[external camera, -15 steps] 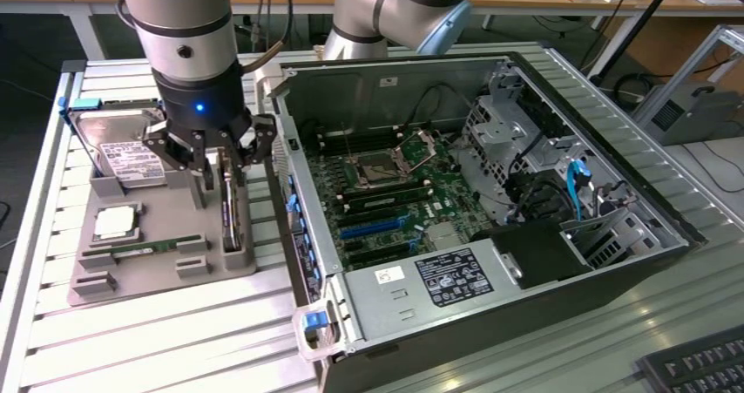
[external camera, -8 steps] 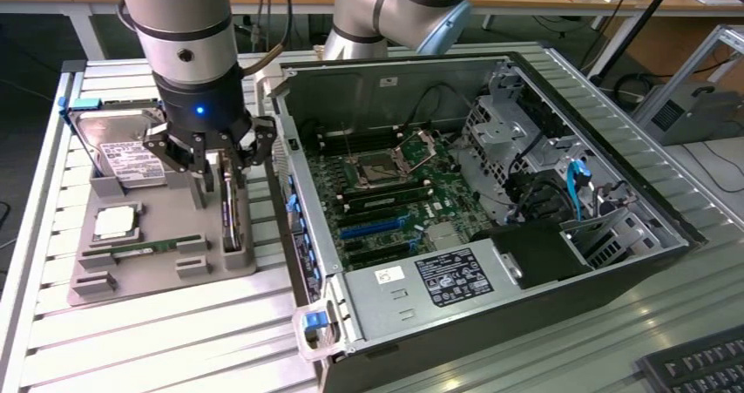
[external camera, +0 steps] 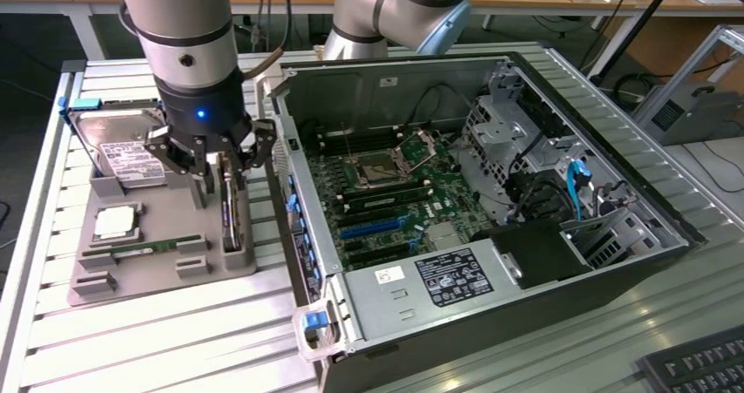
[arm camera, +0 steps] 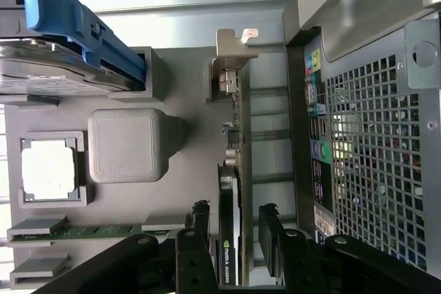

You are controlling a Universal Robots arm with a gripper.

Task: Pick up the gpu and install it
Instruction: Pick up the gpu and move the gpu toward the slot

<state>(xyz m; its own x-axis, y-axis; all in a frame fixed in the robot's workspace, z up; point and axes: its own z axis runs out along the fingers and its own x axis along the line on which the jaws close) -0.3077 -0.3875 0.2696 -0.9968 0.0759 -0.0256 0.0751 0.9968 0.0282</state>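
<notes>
The gpu [arm camera: 232, 163] stands on its long edge in a slot of the grey holder [external camera: 152, 275], its silvery bracket at the far end and a dark fan shroud with a green logo at the near end. In the exterior view the gpu [external camera: 233, 223] is at the holder's side nearest the computer case. My gripper [external camera: 229, 179] is directly above it, lowered so that the two black fingers straddle the card. In the wrist view my gripper [arm camera: 234, 210] is open, with one finger on each side of the card and a small gap to it on both sides.
The holder also carries a hard drive [external camera: 125, 156] with a blue bracket, a processor [external camera: 117, 223] and a green memory stick [external camera: 145, 250]. The open computer case [external camera: 616, 184] lies close beside the holder, its motherboard [external camera: 384, 193] exposed. A keyboard [external camera: 698, 367] is at the exterior view's lower right.
</notes>
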